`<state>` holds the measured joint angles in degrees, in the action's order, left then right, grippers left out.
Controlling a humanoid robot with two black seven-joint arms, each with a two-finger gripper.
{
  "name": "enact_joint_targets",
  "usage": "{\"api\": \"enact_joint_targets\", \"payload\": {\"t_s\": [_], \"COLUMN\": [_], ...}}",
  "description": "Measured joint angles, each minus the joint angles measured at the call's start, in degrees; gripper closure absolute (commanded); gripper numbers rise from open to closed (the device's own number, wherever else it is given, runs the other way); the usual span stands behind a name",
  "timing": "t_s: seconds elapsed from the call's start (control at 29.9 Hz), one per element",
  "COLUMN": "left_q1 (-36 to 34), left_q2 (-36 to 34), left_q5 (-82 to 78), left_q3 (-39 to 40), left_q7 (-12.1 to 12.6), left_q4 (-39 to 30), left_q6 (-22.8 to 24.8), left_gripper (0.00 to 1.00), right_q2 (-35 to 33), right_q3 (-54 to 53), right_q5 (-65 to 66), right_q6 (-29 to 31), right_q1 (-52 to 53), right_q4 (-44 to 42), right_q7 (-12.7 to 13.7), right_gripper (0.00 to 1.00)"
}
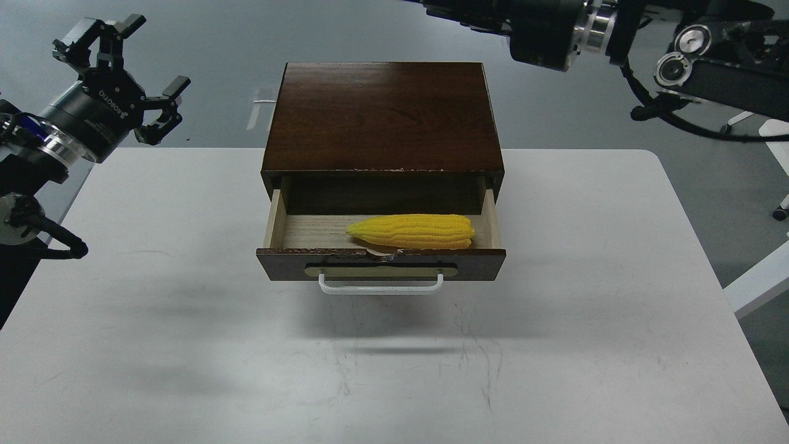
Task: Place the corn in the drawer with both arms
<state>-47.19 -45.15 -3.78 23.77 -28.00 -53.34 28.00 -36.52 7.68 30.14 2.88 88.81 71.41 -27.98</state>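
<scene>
The yellow corn (pixel 412 231) lies on its side in the open drawer (pixel 380 263), toward the drawer's right half, tapered end pointing left. Nothing touches it. The drawer is pulled out of the dark brown wooden box (pixel 382 117); its dark front has a beige plate and a white bar handle (pixel 380 287). My left gripper (pixel 123 74) is open and empty at the far left, raised above the table's back left corner. My right arm (pixel 616 31) crosses the top right of the view; its gripper's fingertips are past the top edge and out of view.
The box stands at the back middle of the white table (pixel 394 357). Grey floor lies beyond the table's back and right edges. A white frame piece (pixel 761 280) shows at the right edge.
</scene>
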Motion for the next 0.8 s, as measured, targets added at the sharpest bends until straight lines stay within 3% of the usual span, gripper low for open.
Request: {"api": "enact_joint_targets", "payload": {"t_s": [0.37,0.8], "left_q1": [1.1,2.4], "left_q2": [0.9,2.3], "left_q5": [0.0,0.0], "left_q3": [-0.1,0.1], "left_q7": [0.0,0.0], "left_q4": [0.0,0.5], "left_q6": [0.0,0.0], "left_gripper": [0.02,0.02], "right_q2": [-0.3,5.7], "right_q3": [-28.2,-37.4], "right_q5": [-4.9,-5.1], "right_q6": [-3.1,-3.2], "right_q1": [-33.6,-49.1], "right_q4": [-4.2,-8.8], "right_q7": [0.0,0.0], "right_gripper": [0.0,0.0]}}
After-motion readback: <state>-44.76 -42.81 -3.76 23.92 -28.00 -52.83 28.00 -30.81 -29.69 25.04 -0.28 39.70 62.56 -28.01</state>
